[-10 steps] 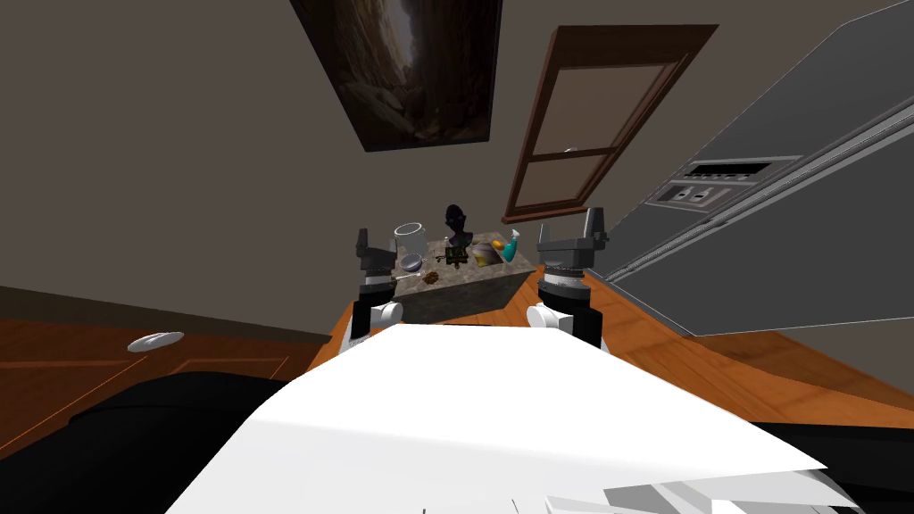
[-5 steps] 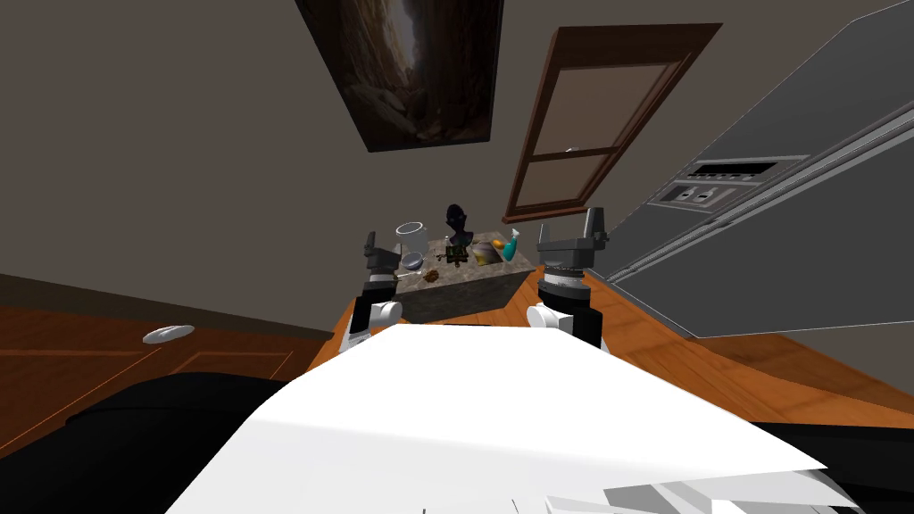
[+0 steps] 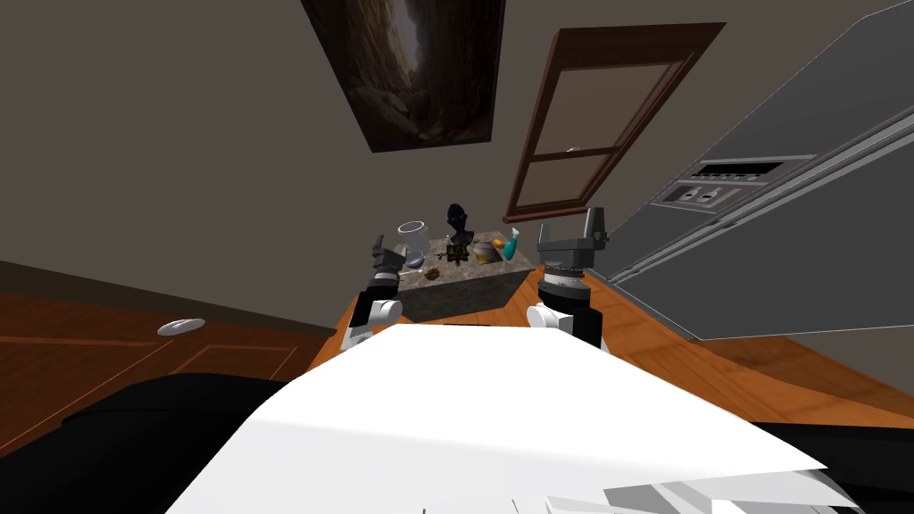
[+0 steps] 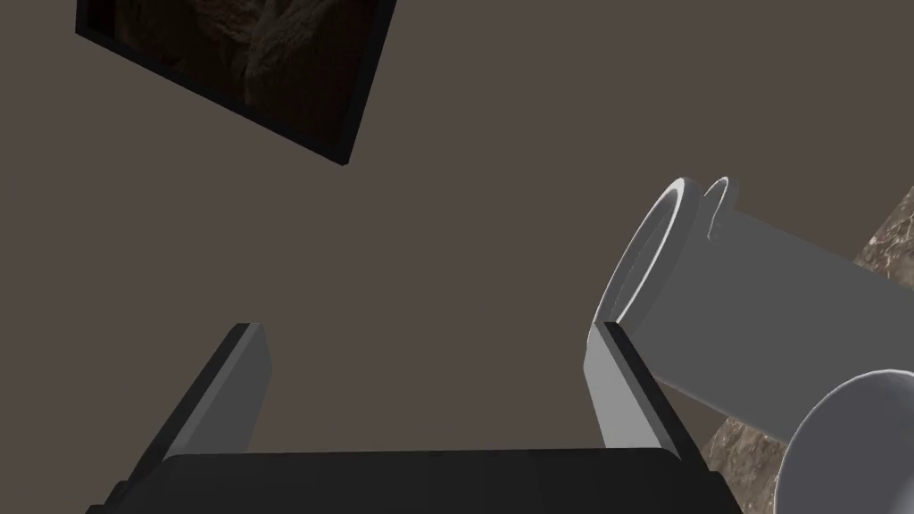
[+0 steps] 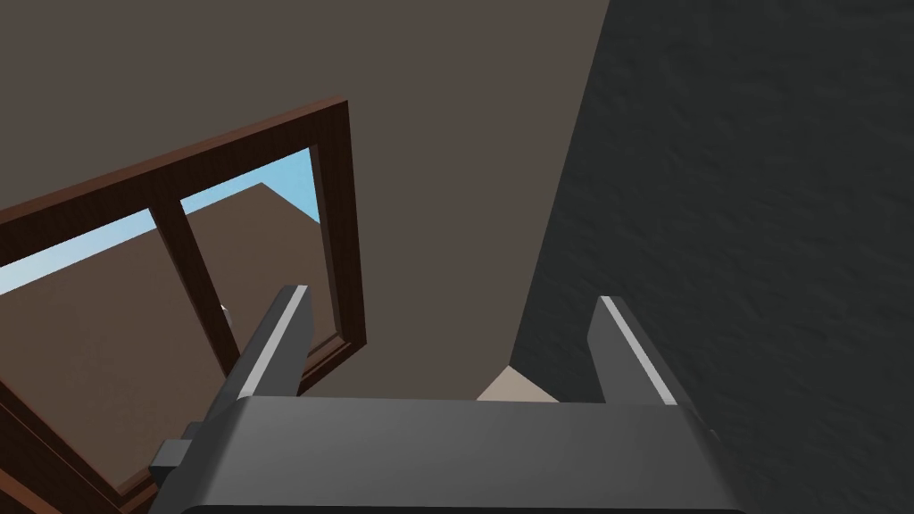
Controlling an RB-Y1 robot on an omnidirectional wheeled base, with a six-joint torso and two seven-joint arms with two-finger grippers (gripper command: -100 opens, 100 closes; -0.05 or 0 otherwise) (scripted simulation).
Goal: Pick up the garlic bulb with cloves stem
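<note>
In the head view the left gripper [image 3: 386, 250] sits just left of centre, leaning toward the middle, its fingers [image 4: 239, 384] apart, and the right gripper [image 3: 571, 230] stands upright right of centre, fingers equally spread.

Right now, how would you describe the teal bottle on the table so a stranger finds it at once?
Below the brown-framed window stands a grey marbled stone block table. At its far right corner, right of the dark bust figurine, stands the teal spray bottle. It is the only teal thing there, with a pale nozzle.
</note>
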